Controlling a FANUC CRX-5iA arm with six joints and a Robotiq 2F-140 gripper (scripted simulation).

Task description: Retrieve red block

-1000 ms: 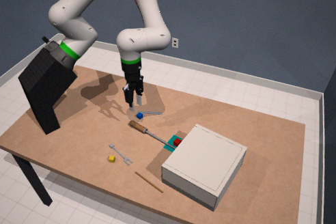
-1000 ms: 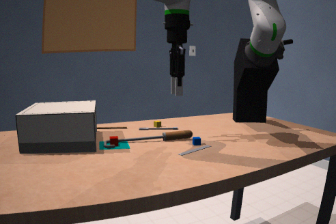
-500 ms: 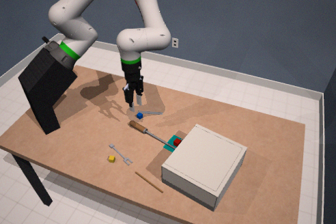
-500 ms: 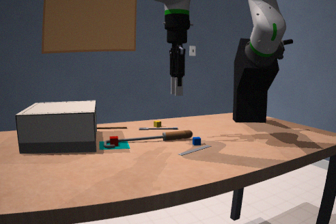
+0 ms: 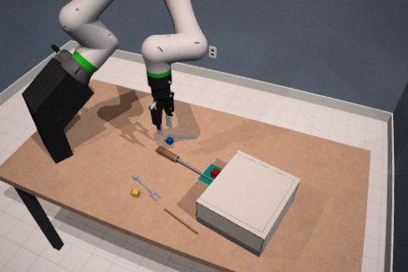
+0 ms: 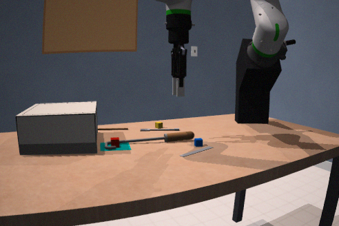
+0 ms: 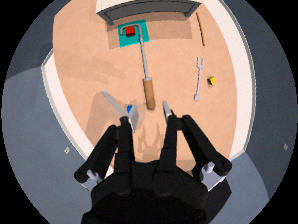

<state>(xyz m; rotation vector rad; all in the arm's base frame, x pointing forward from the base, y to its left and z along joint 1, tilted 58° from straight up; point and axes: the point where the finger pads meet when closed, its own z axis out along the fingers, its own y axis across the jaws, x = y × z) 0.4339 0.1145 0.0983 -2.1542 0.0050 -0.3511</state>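
Top view: the block (image 5: 216, 172) sits on the square (image 5: 208, 174) right at the cabinet (image 5: 252, 195) front, out from under it. The hook tool (image 5: 182, 161) has its long axis running diagonally, wooden handle toward the back-left corner of the table (image 5: 318, 166), metal end at the block. The gripper (image 5: 164, 129) hangs over the middle-back area, above the blue cube (image 5: 169, 140).

Exterior view: block (image 6: 115, 141) is on the square (image 6: 123, 147), hook (image 6: 109, 146) curled round it, handle (image 6: 178, 136) pointing away from the cabinet (image 6: 58, 127). The gripper (image 6: 178, 90) is well above the table (image 6: 161, 179), fingers partly closed on nothing.

Wrist view: looking down, the tool (image 7: 147, 72) points straight from the gripper (image 7: 148, 120) to the block (image 7: 129, 31). Yellow cube (image 7: 212, 80) and fork wrench (image 7: 198, 78) lie off toward the other edge.
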